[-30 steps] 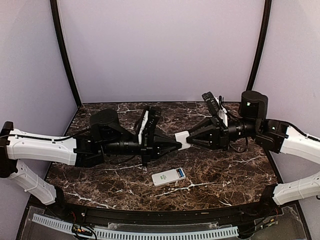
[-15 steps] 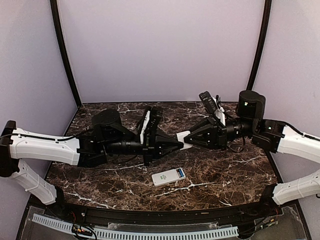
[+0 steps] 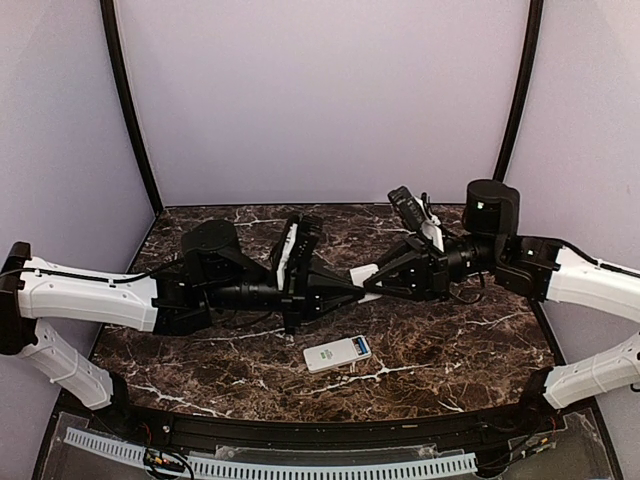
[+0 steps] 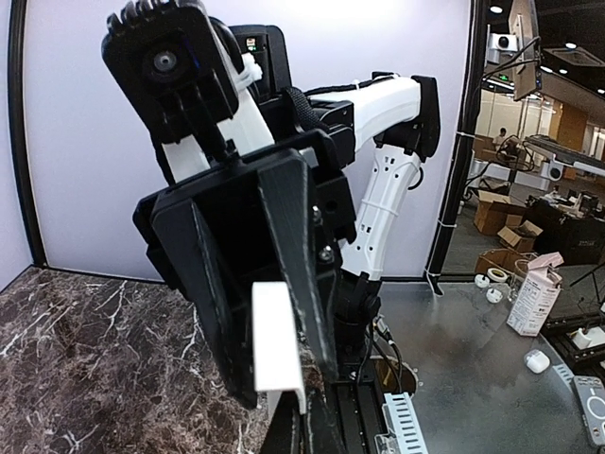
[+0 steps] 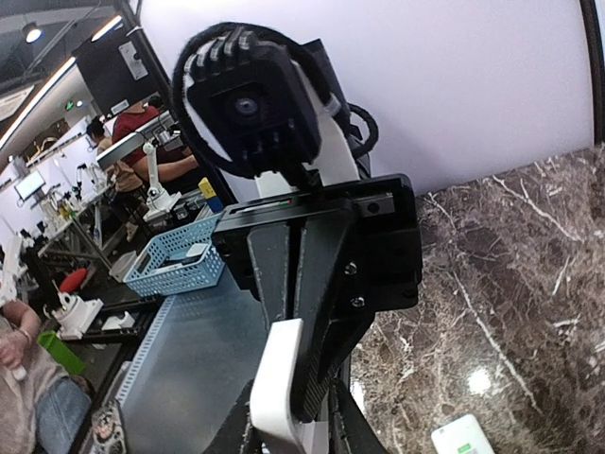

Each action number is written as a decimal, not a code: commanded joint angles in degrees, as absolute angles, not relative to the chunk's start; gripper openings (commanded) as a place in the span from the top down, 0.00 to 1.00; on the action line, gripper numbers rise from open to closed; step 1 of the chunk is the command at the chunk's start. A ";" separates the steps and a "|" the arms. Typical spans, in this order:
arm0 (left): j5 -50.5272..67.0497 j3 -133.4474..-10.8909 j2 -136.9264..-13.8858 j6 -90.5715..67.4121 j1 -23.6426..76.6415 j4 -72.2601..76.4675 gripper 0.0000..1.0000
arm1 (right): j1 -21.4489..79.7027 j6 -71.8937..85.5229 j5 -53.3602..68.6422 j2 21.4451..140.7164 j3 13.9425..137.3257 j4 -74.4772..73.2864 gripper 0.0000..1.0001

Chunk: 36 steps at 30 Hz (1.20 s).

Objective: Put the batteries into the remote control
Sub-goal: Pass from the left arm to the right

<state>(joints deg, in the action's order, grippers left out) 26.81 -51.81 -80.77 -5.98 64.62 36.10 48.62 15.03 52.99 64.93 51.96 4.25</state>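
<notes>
The remote control (image 3: 338, 354) lies face down on the marble table (image 3: 460, 340), near the front and below both grippers; its corner shows in the right wrist view (image 5: 465, 437). Above the table's middle my left gripper (image 3: 354, 290) and right gripper (image 3: 376, 283) meet tip to tip. The left is shut on a small flat white plate (image 3: 363, 275), the right part open around its other end. In the left wrist view the plate (image 4: 277, 340) stands upright between dark fingers (image 4: 298, 274). The right wrist view shows it (image 5: 279, 383) edge on. Blue batteries show in the remote's open compartment.
A black rail and a white slotted strip (image 3: 300, 465) run along the table's near edge. Black posts (image 3: 130, 110) and pale walls close in the back and sides. A blue basket (image 5: 175, 265) sits off the table.
The right arm has shifted left, and its jaws have narrowed around the white plate. The left arm and the remote control have stayed put.
</notes>
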 commanded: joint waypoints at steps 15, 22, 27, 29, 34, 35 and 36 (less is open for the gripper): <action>26.08 -50.85 -79.04 -4.33 64.69 38.59 1.00 | 48.99 14.86 50.90 65.20 55.03 -1.89 0.77; 25.98 -50.54 -78.88 -4.40 64.71 38.10 1.00 | 48.39 14.68 50.29 63.58 55.44 -2.94 0.73; 25.97 -51.02 -79.18 -4.18 64.69 37.08 1.00 | 48.27 15.42 50.23 63.64 54.37 -2.51 0.70; 25.86 -50.83 -79.14 -4.20 64.70 37.35 1.00 | 48.25 15.42 50.36 63.95 54.59 -2.71 0.70; 25.68 -50.58 -79.12 -3.96 64.69 37.57 1.00 | 48.00 15.50 50.68 64.12 54.65 -2.66 0.73; 25.71 -50.60 -79.20 -3.82 64.69 37.54 1.00 | 47.99 15.74 50.85 64.16 54.40 -2.38 0.75; 25.81 -50.66 -79.37 -3.83 64.69 37.53 1.00 | 47.99 15.93 51.03 64.21 54.20 -2.11 0.75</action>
<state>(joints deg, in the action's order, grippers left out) 25.69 -51.48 -80.73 -4.71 64.51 37.54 48.31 15.35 50.72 64.18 53.80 -3.25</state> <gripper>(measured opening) 0.010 0.258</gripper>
